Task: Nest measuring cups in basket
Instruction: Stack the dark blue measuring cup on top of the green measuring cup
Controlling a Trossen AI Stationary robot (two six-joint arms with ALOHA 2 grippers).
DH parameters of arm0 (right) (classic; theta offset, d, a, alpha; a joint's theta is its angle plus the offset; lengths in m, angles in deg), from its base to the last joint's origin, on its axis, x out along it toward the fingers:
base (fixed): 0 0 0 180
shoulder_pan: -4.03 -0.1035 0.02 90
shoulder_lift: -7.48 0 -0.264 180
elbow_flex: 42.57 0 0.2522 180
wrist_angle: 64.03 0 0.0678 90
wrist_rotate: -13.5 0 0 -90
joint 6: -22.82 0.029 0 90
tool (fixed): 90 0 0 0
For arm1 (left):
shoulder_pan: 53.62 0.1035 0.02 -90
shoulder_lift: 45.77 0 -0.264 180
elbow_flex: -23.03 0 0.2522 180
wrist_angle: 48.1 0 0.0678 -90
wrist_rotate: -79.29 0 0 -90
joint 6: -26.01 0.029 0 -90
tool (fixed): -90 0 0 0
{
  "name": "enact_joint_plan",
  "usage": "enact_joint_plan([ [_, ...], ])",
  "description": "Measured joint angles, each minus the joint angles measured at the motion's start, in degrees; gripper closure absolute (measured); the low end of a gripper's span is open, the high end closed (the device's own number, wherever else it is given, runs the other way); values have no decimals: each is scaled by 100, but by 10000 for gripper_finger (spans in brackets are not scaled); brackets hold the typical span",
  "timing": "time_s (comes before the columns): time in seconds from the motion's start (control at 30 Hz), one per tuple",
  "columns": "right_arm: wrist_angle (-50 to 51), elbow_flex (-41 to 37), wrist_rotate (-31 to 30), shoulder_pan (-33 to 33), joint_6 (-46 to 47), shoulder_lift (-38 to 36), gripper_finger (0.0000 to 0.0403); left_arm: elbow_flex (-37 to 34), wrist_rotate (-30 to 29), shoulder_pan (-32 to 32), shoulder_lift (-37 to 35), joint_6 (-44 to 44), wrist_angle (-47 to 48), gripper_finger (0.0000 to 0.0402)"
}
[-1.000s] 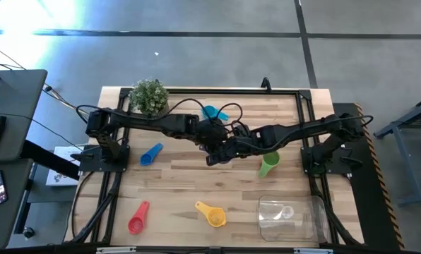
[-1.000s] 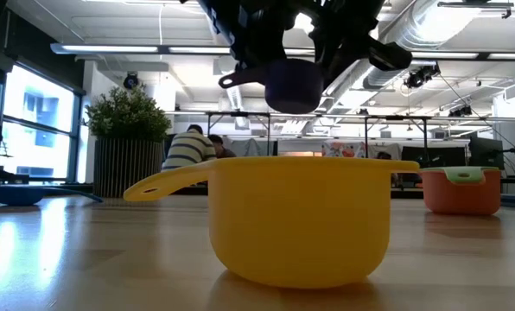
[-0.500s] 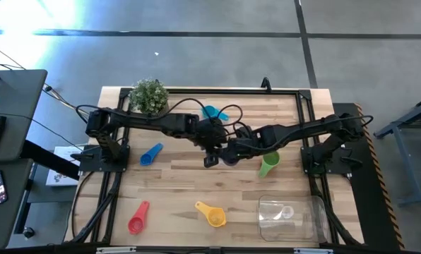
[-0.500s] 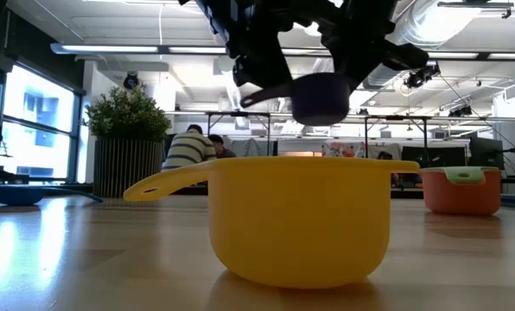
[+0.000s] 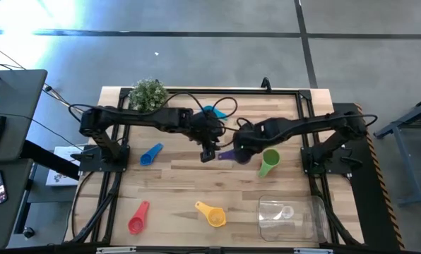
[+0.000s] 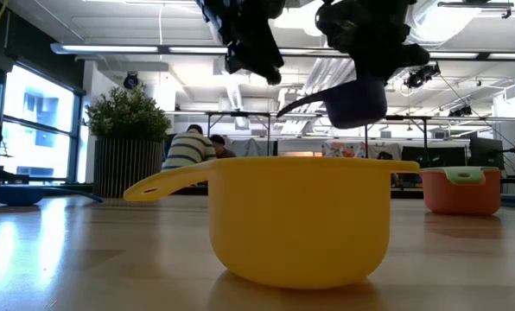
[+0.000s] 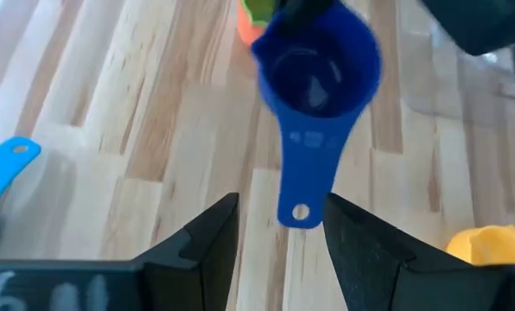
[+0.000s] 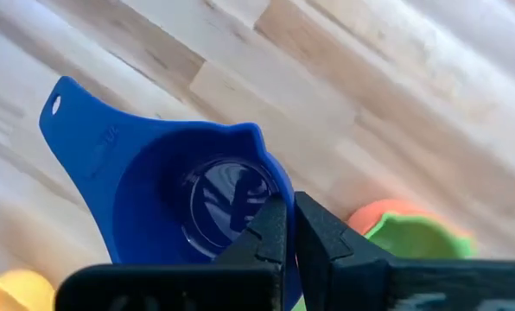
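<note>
The right tool [image 5: 240,149] hangs above the middle of the wooden surface [image 5: 175,183], its fingers pinched together on the rim of the purple measuring cup [image 5: 233,154], which it holds clear of the wood with the handle pointing toward the left arm. The left tool [image 5: 208,151] hovers just beside that handle with its fingers apart and nothing between them. The green measuring cup [image 5: 268,163] stands just beside the held cup, on the right arm's side. The teal cup [image 5: 212,112] lies near the potted plant [image 5: 148,95], the blue cup [image 5: 151,154] on the left part, and the red-orange cup [image 5: 138,218] and yellow cup [image 5: 212,214] along the near edge. The clear basket [image 5: 289,217] sits at the near right corner with nothing inside.
</note>
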Motion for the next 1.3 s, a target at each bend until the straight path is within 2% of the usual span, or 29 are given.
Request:
enact_joint_plan([
  [0.47,140,0,942,1124,-4463,-925,403,2,-1,2,1,-1060,-10,243],
  [0.6,123,-8,1215,1392,-5465,-1144,403,1,-1,2,5,-1320,-27,243],
  [0.7,-209,-300,1565,1589,-6080,-1344,403,2,-3,2,5,-1524,-50,243],
  [0.8,-640,-920,1838,1773,-6335,-1594,403,2,-5,2,7,-1669,-50,243],
  [0.93,-996,-1749,1895,1899,-6348,-1974,403,2,-12,2,9,-1816,-67,243],
  [1.3,-1097,-2895,2261,1904,-6393,-2895,403,0,-15,2,12,-1989,-96,243],
])
